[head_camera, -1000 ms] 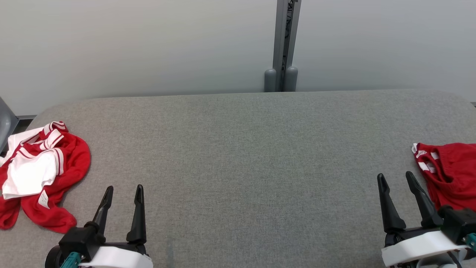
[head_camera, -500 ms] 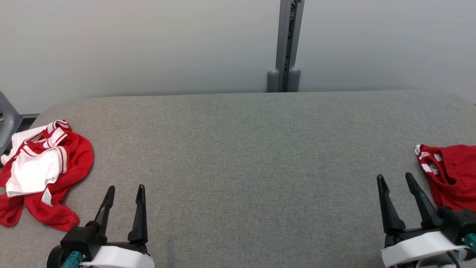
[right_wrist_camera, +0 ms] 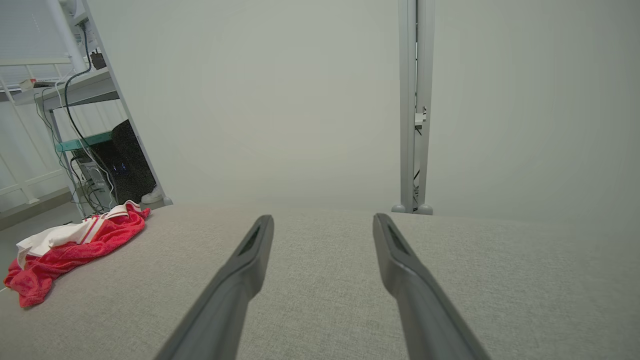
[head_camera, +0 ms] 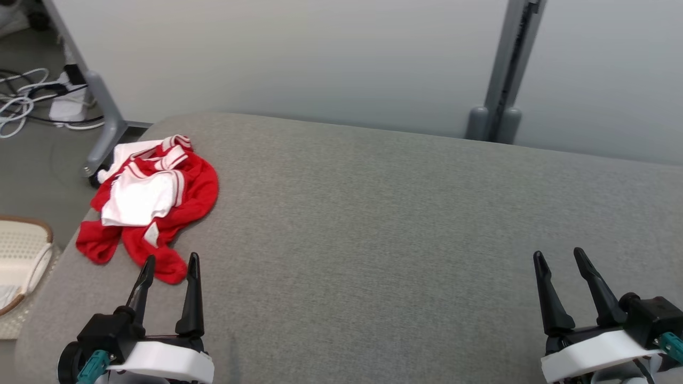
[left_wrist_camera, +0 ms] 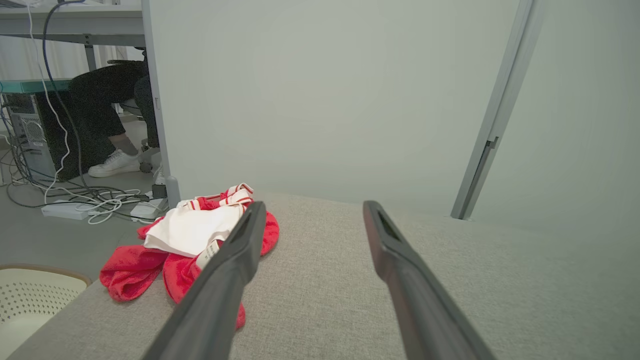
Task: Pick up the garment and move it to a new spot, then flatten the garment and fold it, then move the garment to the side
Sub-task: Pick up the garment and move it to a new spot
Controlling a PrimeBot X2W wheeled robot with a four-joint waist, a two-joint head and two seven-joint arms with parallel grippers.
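Left gripper (head_camera: 171, 257) spread wide, empty, just beside crumpled red-and-white garment (head_camera: 152, 200) near table (head_camera: 373, 213) corner. Right gripper (head_camera: 556, 253) spread too, holding nothing.

A long table (head_camera: 384, 213) padded in grey woven cloth stretches before me, its far corners rounded. Behind it stand pale partition panels (head_camera: 293, 53), joined by a grey post (head_camera: 506, 64) with two rounded feet (head_camera: 488, 122) at the table's far edge. To my left the panel ends at a grey leg (head_camera: 104, 114) that stands on the floor. Past it, white cables (head_camera: 16, 104) lie tangled near a white power strip (left_wrist_camera: 65, 210). A cream perforated basket (head_camera: 18, 250) with a brown rim sits on the floor by the table's left end. Farther off, a person's dark-trousered legs (left_wrist_camera: 107, 90) and a white shoe (left_wrist_camera: 114, 163) show under a desk (left_wrist_camera: 70, 22), next to a dark computer tower (left_wrist_camera: 45, 140).
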